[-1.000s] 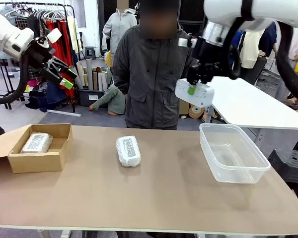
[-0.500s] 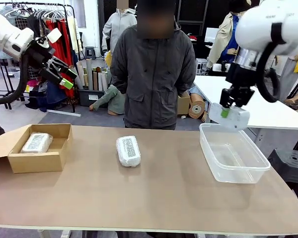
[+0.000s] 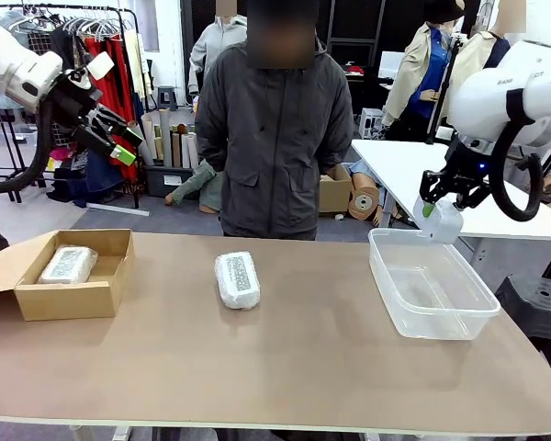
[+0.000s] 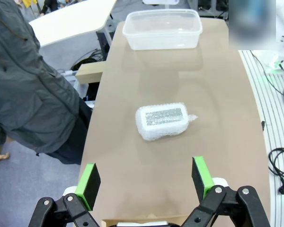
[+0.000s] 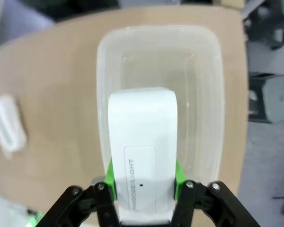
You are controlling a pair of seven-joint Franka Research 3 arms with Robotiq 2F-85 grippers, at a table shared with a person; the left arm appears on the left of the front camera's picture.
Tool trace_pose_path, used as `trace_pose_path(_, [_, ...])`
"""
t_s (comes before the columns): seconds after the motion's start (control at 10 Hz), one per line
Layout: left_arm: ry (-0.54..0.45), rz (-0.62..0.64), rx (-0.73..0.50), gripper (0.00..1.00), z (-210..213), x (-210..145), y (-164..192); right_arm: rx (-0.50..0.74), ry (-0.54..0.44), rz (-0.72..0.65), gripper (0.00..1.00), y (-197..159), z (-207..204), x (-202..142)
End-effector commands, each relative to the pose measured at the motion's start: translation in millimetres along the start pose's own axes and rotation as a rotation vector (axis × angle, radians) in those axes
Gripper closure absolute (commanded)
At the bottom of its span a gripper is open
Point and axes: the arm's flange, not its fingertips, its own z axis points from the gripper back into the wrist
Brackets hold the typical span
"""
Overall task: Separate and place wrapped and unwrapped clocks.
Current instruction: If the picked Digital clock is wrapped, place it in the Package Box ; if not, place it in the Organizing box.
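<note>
Box w/ 1 wrapped clock.

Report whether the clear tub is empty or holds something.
Empty: the clear tub shows a bare floor. The bare white clock hangs over it, clamped in the right gripper.

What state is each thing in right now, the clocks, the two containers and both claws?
cardboard box: open, on the table.
clear tub: on the table, nothing inside.
wrapped clock in the box: lying in the cardboard box.
wrapped clock on the table: lying flat mid-table, untouched.
white clock: unwrapped, held above the clear tub.
left gripper: open, empty, raised.
right gripper: shut on the white clock.
</note>
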Motion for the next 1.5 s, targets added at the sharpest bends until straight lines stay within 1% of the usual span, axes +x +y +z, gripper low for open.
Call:
trace_pose_path(0.0, [0.000,0.000,0.002,0.00,1,0,-1,0.001,0.049,0.074,1.00,3,5,-9])
trace_pose_path(0.4, [0.000,0.000,0.002,0.00,1,0,-1,0.001,0.049,0.074,1.00,3,5,-9])
trace_pose_path(0.5, [0.000,0.000,0.002,0.00,1,0,-1,-0.002,0.052,0.047,1.00,5,-1,-7])
trace_pose_path(0.6, [0.000,0.000,0.002,0.00,1,0,-1,-0.036,0.111,0.028,1.00,11,-17,10])
trace_pose_path(0.7, [0.000,0.000,0.002,0.00,1,0,-1,-0.062,0.123,0.015,1.00,10,-31,20])
trace_pose_path(1.0, [0.000,0.000,0.002,0.00,1,0,-1,-0.081,0.144,0.041,1.00,9,-48,18])
trace_pose_path(1.1, [0.000,0.000,0.002,0.00,1,0,-1,-0.093,0.159,0.028,1.00,6,-58,24])
trace_pose_path(1.2, [0.000,0.000,0.002,0.00,1,0,-1,-0.111,0.139,0.012,1.00,6,-73,28])
trace_pose_path(1.4, [0.000,0.000,0.002,0.00,1,0,-1,-0.138,0.136,-0.013,1.00,2,-94,32])
